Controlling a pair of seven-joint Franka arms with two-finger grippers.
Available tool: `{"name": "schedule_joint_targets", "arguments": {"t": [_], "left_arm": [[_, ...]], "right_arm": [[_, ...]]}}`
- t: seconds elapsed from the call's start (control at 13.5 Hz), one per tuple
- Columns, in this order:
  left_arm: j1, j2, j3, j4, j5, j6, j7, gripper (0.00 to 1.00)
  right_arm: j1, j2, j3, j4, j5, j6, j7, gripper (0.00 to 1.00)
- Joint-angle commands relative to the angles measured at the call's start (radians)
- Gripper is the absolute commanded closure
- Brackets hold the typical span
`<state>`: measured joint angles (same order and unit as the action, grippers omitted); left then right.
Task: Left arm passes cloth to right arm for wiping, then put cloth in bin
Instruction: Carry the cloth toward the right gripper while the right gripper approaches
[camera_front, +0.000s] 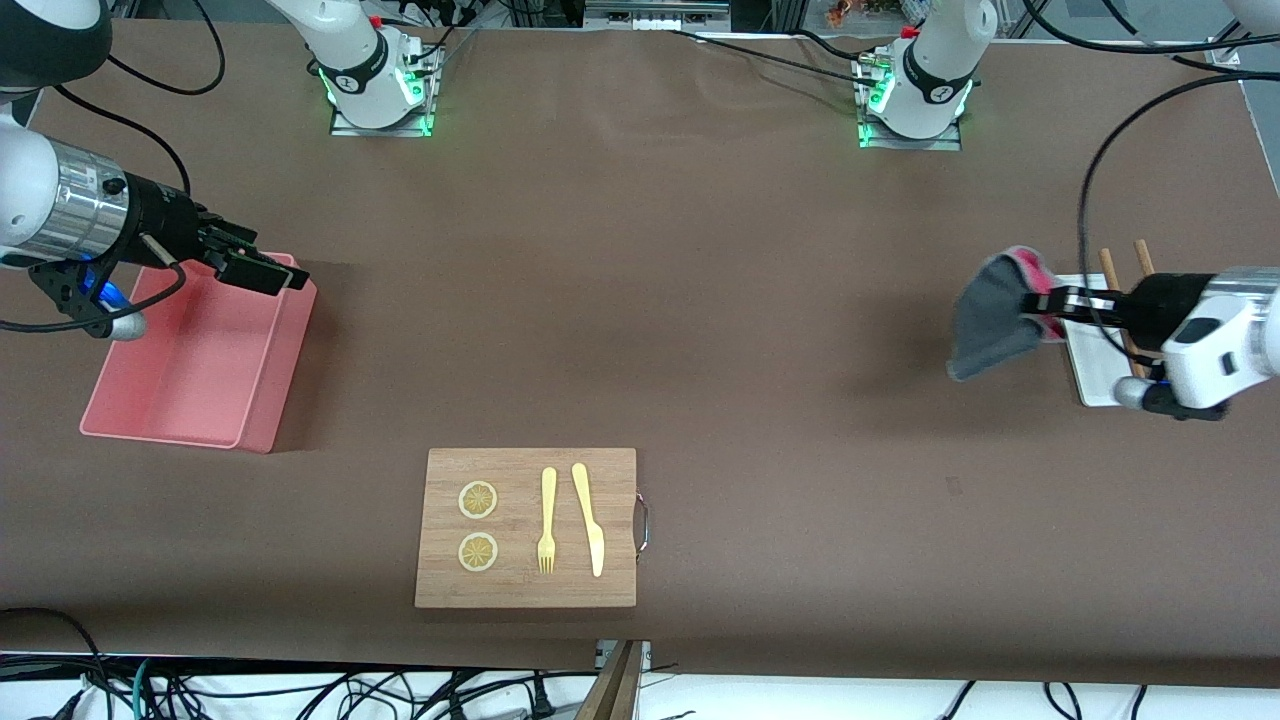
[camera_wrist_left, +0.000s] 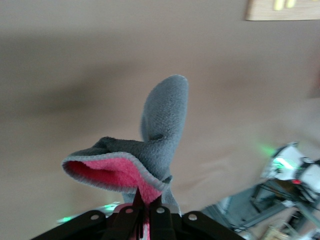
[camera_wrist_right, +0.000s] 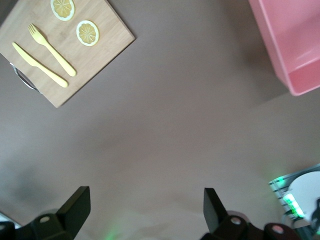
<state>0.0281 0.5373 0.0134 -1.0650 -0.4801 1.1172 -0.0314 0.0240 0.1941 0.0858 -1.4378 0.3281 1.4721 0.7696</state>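
The cloth (camera_front: 990, 320), dark grey outside and pink inside, hangs in the air with my left gripper (camera_front: 1040, 300) shut on its edge. It is over the table beside a white tray, at the left arm's end. In the left wrist view the cloth (camera_wrist_left: 160, 130) folds up from the left gripper (camera_wrist_left: 147, 200), whose jaws pinch the pink face. The pink bin (camera_front: 190, 370) sits at the right arm's end. My right gripper (camera_front: 285, 278) hovers open over the bin's rim with nothing between its fingers. In the right wrist view, the right gripper (camera_wrist_right: 145, 200) stands wide above bare table, with the bin (camera_wrist_right: 295, 45) nearby.
A wooden cutting board (camera_front: 525, 527) with two lemon slices, a yellow fork and a yellow knife lies near the front camera; it also shows in the right wrist view (camera_wrist_right: 65, 55). A small white tray (camera_front: 1095, 365) holds two wooden rods under the left arm.
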Motion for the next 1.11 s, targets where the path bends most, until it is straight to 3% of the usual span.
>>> {"name": "schedule_joint_targets", "arguments": {"t": [0.0, 0.22, 0.59, 1.04], "left_arm": [[-0.103, 0.041, 0.019, 0.007, -0.186, 0.034, -0.199, 1.00], [-0.259, 0.098, 0.019, 0.003, -0.351, 0.218, -0.395, 1.00], [-0.476, 0.148, 0.019, 0.006, -0.532, 0.505, -0.524, 1.00], [-0.589, 0.168, 0.019, 0.010, -0.829, 0.726, -0.627, 1.00]], "right_arm": [[0.039, 0.004, -0.003, 0.011, 0.028, 0.039, 0.121, 0.00], [0.053, 0.011, -0.003, 0.010, 0.063, 0.059, 0.171, 0.00], [0.111, 0.054, -0.003, 0.010, 0.094, 0.126, 0.264, 0.00], [0.131, 0.113, -0.003, 0.010, 0.163, 0.184, 0.324, 0.00]]}}
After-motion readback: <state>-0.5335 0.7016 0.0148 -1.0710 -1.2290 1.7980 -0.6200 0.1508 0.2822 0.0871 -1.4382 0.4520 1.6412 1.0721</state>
